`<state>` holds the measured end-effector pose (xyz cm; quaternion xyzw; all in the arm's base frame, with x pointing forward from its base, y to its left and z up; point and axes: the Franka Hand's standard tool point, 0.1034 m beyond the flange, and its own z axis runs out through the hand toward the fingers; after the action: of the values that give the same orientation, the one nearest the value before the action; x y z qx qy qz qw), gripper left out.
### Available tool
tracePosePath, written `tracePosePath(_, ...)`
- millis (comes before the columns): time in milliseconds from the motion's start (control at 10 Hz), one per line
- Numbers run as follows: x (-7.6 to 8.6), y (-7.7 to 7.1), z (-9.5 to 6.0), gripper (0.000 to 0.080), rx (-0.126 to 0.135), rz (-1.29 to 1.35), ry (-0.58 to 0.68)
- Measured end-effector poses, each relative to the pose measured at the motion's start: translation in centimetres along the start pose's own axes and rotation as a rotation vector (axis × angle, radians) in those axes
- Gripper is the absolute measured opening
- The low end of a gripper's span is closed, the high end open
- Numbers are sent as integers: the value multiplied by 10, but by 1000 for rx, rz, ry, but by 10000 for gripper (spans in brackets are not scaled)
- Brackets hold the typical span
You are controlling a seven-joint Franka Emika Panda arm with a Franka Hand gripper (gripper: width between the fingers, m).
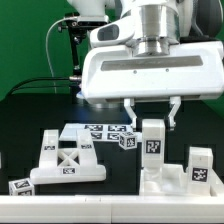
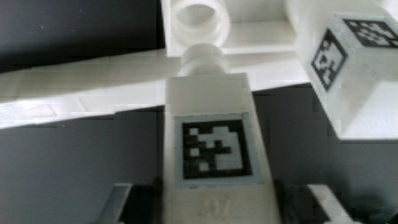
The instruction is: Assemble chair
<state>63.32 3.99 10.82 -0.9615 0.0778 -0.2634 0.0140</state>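
- The jaws hang partly closed, one finger (image 1: 131, 112) on each side of the chunky white plastic upright post with a black-and-white square tag (image 1: 153, 140). They have stopped against something, so the post is most likely pinched already.
- The post sits squarely between the jaws and is held in the air above a wide, blocky white plastic slab (image 1: 160, 185) directly beneath them. It is not yet seated in that slab.
- The step in hand looks like keeping hold of this post. To do it well, I judge the jaws should stay centred as the wrist view shows them, so that both fingers press the flat side faces evenly and neither nudges the post askew.
- A grip a little below the post's top edge should resist twisting better than a grip at the very tip. Any further closing should be slow, since a tall piece held in the air will likely tip under uneven pressure.
- A second white plastic block with its own square tag (image 1: 200, 168) stands near the jaws, just outside and lower than the finger on the exterior view's right. That finger needs clearance when lowered.
- The white cross-braced plastic panel (image 1: 66, 162) lies well apart from the jaws on the black desk (image 1: 20, 130), beyond the other finger. The marker board (image 1: 95, 128) lies behind it. Neither should interfere.
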Motion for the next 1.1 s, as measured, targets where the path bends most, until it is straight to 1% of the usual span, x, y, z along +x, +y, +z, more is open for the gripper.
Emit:
tracePosePath(600, -16, 2, 14, 285, -10, -11, -20)
tracePosePath(900, -15, 1, 15, 285, -12, -17, 12)
tracePosePath(1100, -15, 1, 15, 285, -12, -16, 11)
